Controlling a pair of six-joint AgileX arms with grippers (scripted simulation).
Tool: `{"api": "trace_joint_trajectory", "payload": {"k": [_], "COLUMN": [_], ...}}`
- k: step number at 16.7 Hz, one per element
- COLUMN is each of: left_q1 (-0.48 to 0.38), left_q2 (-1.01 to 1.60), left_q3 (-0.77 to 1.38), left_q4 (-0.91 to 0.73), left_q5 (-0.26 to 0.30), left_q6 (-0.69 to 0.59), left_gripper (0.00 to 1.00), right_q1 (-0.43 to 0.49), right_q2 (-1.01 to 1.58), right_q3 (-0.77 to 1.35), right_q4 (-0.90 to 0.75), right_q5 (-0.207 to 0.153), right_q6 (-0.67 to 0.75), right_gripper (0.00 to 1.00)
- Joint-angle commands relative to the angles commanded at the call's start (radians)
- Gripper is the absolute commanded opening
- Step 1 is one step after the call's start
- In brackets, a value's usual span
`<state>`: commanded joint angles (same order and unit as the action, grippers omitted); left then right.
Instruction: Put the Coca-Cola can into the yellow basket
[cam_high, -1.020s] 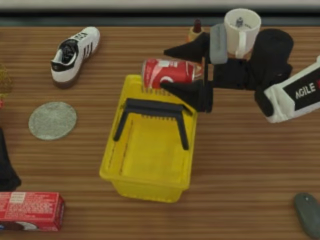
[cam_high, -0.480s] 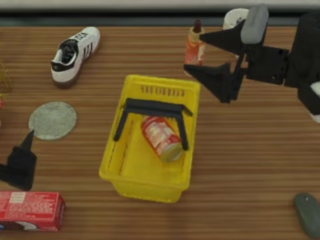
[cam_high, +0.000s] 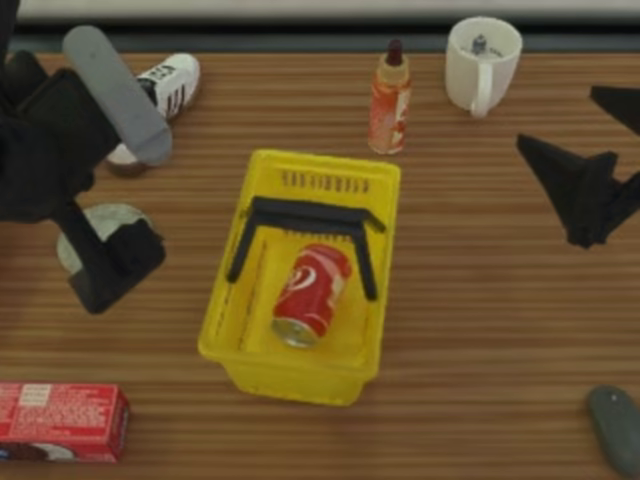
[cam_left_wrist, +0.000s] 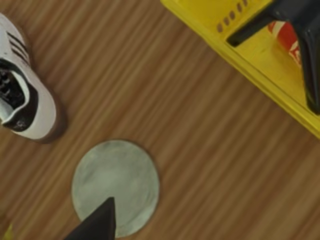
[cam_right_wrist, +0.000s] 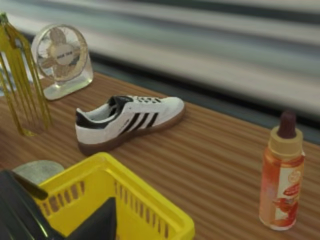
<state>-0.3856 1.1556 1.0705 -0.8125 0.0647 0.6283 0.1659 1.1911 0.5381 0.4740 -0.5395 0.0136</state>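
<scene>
So the Coca-Cola can (cam_high: 311, 295) is down inside the yellow basket (cam_high: 225, 345), lying on its side on the basket floor with the silver end pointing toward the near wall, just under the black folding handle (cam_high: 305, 218) that's flopped across the top. That's the only thing in there — one can, one basket. The white mug (cam_high: 483, 60) at the back of the table has some small dark thing sitting in it, can't tell what. The right gripper (cam_high: 604, 150) hangs over the right edge of the table, well clear of the basket, fingers spread wide with nothing between them. The left gripper (cam_high: 125, 190) is up over the left side, above the grey round disc (cam_high: 100, 225) and partly covering the white sneaker (cam_high: 168, 80); its fingers are apart too, empty. Counting the rest: one orange bottle (cam_high: 389, 95) with a dark cap standing just behind the basket, one red box (cam_high: 62, 422) at the near left corner, one dark grey oval thing (cam_high: 616, 425) at the near right corner. The right wrist view also catches a small desk fan (cam_right_wrist: 62, 59) and a yellow wire thing (cam_right_wrist: 20, 85) beyond the sneaker — one of each.
</scene>
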Motion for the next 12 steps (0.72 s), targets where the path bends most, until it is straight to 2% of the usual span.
{"api": "trace_joint_trajectory", "payload": {"k": [4, 7, 10, 12], "left_q1": [-0.105, -0.169, -0.22, -0.243], "left_q2": [0.365, 0.615, 0.828, 0.928], "left_q3": [0.34, 0.57, 0.763, 0.853], "left_q4": [-0.224, -0.367, -0.482, -0.536], "left_q5": [-0.01, -0.024, -0.04, -0.05], "left_q6": [0.171, 0.278, 0.363, 0.401], "left_gripper": [1.0, 1.0, 1.0, 1.0], "right_q1": [-0.052, -0.089, -0.121, -0.138], "right_q2": [-0.424, -0.723, -0.97, -1.085], "right_q3": [-0.212, -0.344, -0.447, -0.495], "right_q4": [-0.185, -0.303, -0.394, -0.436], "right_q5": [0.196, 0.326, 0.434, 0.488], "right_q6": [0.0, -0.002, -0.007, -0.01], "right_gripper": [1.0, 1.0, 1.0, 1.0]}}
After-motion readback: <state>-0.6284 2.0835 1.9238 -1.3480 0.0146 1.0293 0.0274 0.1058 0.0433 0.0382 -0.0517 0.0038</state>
